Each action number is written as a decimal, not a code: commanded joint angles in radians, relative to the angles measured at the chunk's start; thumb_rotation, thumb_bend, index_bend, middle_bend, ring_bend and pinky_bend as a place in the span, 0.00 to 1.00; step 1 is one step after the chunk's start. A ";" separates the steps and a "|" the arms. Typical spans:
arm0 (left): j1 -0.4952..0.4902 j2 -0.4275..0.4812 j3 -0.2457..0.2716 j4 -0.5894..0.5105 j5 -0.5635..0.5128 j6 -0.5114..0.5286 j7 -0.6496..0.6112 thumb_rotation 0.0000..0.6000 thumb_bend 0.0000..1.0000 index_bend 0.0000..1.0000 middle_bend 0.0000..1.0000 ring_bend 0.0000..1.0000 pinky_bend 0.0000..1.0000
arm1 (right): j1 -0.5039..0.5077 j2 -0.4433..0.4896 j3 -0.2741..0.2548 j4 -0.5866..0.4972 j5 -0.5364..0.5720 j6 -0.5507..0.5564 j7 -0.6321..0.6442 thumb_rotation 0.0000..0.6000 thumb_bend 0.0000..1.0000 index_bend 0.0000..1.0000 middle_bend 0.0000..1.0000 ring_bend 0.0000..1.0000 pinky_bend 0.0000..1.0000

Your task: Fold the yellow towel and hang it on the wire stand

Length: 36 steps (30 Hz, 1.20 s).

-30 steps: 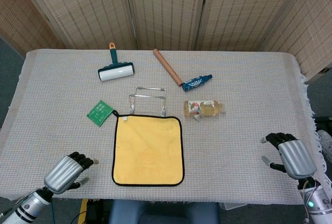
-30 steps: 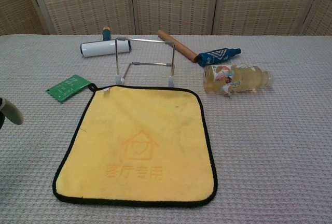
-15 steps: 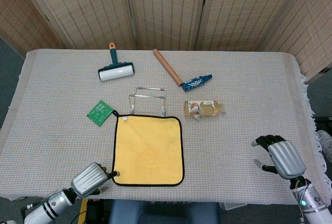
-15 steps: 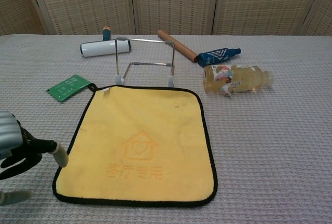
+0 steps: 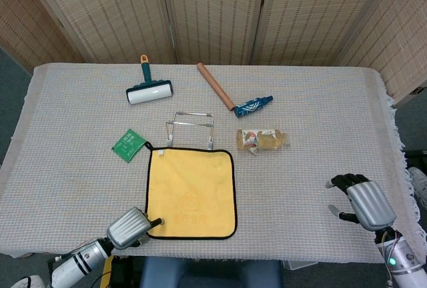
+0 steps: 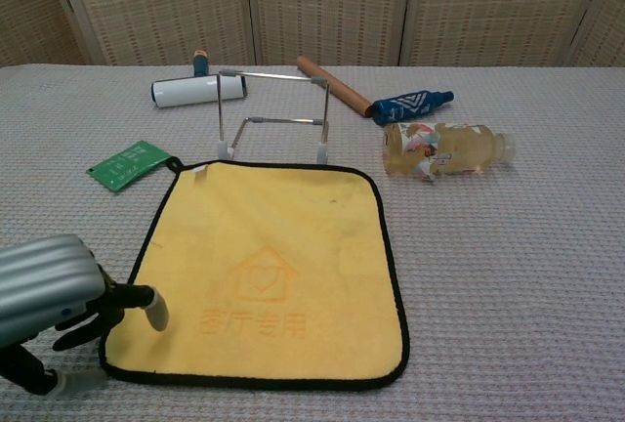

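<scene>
The yellow towel [image 5: 191, 193] [image 6: 264, 271] with a black hem lies flat and unfolded at the table's near middle. Just behind its far edge stands the wire stand [image 5: 190, 129] [image 6: 274, 114], bare. My left hand [image 5: 131, 227] [image 6: 61, 300] is at the towel's near left corner, its fingers apart, one fingertip [image 6: 156, 312] over the towel's edge; it grips nothing. My right hand [image 5: 360, 200] hovers at the near right of the table, far from the towel, fingers apart and empty; the chest view does not show it.
A green packet [image 5: 128, 144] [image 6: 128, 164] lies left of the stand. A lint roller [image 5: 149, 89] [image 6: 188, 89], a brown tube [image 5: 215, 85], a small blue bottle and a lying bottle [image 5: 262, 139] [image 6: 444, 148] sit behind and right.
My left hand has moved right along the near edge to the towel's near left corner. My right hand has barely shifted. The towel has not moved.
</scene>
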 commanded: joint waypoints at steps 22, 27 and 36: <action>-0.004 -0.025 0.002 -0.024 -0.085 0.023 0.019 1.00 0.40 0.44 0.85 0.77 0.83 | -0.003 -0.008 -0.004 0.022 0.014 0.007 0.027 1.00 0.21 0.39 0.43 0.40 0.39; -0.009 -0.009 0.011 -0.047 -0.101 0.008 0.011 1.00 0.43 0.45 0.85 0.77 0.83 | -0.004 -0.008 -0.005 0.023 0.012 0.013 0.032 1.00 0.21 0.39 0.43 0.40 0.39; -0.013 -0.016 0.025 -0.046 -0.098 0.021 -0.036 1.00 0.55 0.51 0.86 0.78 0.84 | 0.033 -0.013 -0.024 0.003 -0.063 -0.016 0.047 1.00 0.21 0.39 0.44 0.40 0.39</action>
